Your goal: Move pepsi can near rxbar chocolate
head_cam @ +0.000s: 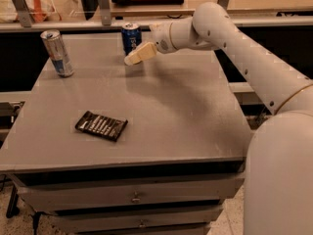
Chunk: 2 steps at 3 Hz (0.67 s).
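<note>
The pepsi can point(130, 36), dark blue with a silver top, stands upright at the far edge of the grey table point(186, 111). My gripper point(138, 54) reaches in from the right and sits right at the can's lower front, overlapping its base in this view. The rxbar chocolate point(101, 125), a flat dark wrapper with pale print, lies on the near left part of the table, well apart from the can and the gripper.
A taller, slim silver-and-blue can point(57, 53) stands at the far left of the table. A shelf with metal posts point(102, 4) runs behind the table. My white arm point(254, 58) crosses above the table's right side. Drawers point(132, 197) are below the front edge.
</note>
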Available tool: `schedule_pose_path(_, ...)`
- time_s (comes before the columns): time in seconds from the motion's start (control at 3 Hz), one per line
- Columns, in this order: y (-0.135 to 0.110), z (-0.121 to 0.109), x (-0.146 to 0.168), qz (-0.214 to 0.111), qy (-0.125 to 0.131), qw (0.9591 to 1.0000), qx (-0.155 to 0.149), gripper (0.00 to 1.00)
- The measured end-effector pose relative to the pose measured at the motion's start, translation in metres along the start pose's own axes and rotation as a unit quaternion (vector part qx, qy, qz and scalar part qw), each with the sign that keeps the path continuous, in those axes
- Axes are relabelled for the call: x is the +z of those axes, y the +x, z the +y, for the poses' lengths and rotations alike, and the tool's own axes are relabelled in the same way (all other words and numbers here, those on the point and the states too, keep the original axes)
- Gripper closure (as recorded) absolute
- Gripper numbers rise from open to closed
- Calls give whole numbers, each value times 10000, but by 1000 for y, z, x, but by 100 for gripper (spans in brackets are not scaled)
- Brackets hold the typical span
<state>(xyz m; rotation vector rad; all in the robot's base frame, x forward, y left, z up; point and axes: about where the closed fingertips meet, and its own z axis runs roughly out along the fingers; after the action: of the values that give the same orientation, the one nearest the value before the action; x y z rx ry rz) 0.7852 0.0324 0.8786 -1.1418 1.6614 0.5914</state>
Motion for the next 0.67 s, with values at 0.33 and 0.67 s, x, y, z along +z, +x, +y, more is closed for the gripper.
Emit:
schedule_pose_path(0.33, -3, -1, 0, -43, 24, 10000, 18, 18)
schedule_pose_path(0.67, -5, -1, 2, -100, 0, 9999, 20, 41)
